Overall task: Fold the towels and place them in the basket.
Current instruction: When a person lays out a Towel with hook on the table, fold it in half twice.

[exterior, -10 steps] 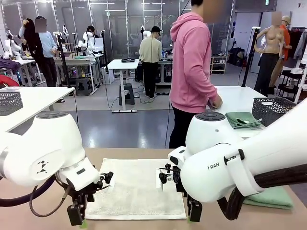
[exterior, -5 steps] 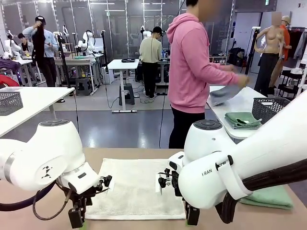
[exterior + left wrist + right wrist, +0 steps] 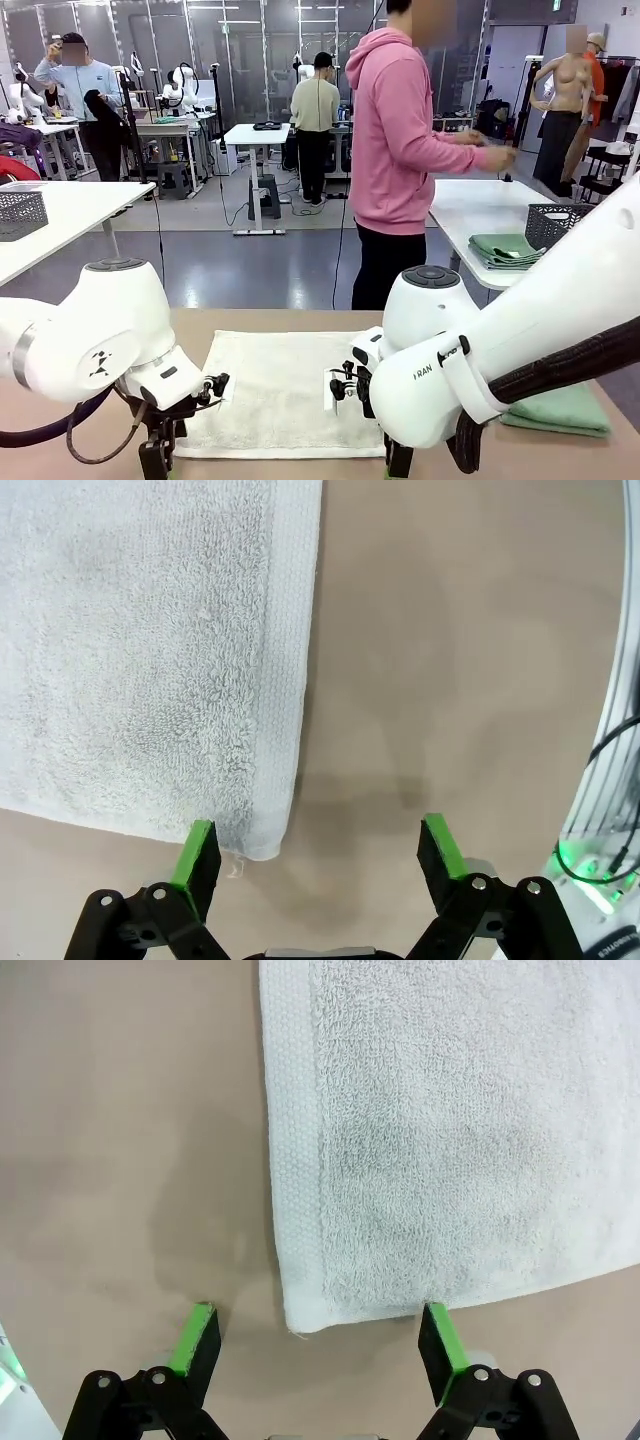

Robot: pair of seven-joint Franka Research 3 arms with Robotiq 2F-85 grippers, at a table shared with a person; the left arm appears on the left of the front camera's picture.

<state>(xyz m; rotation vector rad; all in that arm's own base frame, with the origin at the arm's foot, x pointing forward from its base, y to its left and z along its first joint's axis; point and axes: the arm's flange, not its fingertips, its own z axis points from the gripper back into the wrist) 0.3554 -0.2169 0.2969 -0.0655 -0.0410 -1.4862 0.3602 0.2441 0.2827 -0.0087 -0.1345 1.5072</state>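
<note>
Table [image 3: 300,320]: tan top, shared by both arms.
Person [image 3: 395,140]: in a pink hoodie, standing beyond the far edge, turned toward a white table behind.
Cream-white towel [image 3: 285,390]: spread flat and unfolded at the table's centre, between the two arms.
Mint green towel [image 3: 565,410]: folded, lying at the robot's right.
Left gripper [image 3: 318,845]: fingers spread wide, straddling one near corner of the cream-white towel, holding nothing.
Right gripper [image 3: 318,1332]: fingers likewise apart, straddling the other near corner, empty.

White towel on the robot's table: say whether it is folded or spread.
Spread. The white towel lies flat in one layer on the table; both wrist views show single hemmed corners, no fold.
</note>
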